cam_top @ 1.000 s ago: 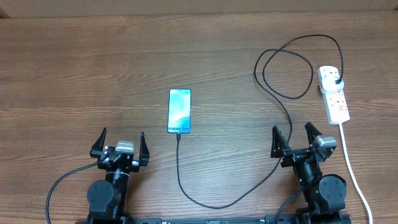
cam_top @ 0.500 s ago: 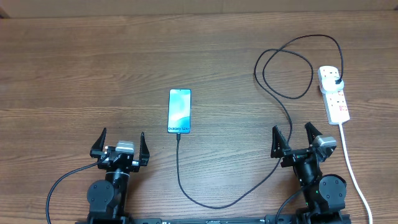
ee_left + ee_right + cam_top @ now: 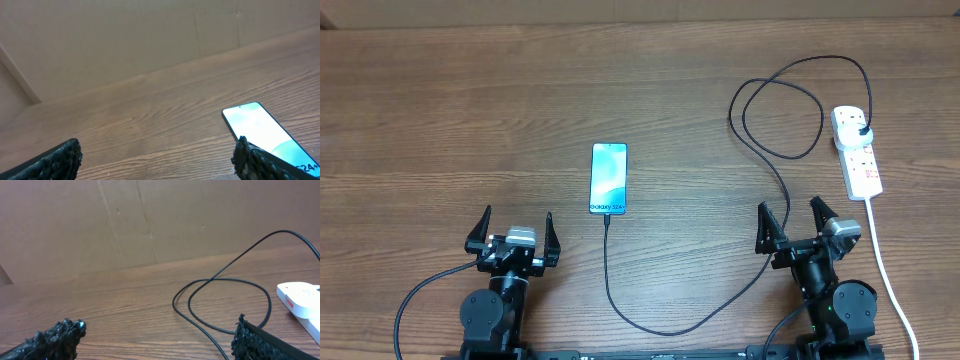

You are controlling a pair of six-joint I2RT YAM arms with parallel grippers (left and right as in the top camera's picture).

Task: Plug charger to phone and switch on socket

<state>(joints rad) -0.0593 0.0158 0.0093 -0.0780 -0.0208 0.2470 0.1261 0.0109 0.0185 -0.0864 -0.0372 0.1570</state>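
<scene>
Gaping wide, left gripper point(image 3: 517, 214) empty, right gripper point(image 3: 787, 205) empty, touching nothing.

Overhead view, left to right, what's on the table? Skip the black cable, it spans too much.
open black left gripper → slim smartphone with lit blue-teal screen → open black right gripper → white power strip with red-marked switches
</scene>
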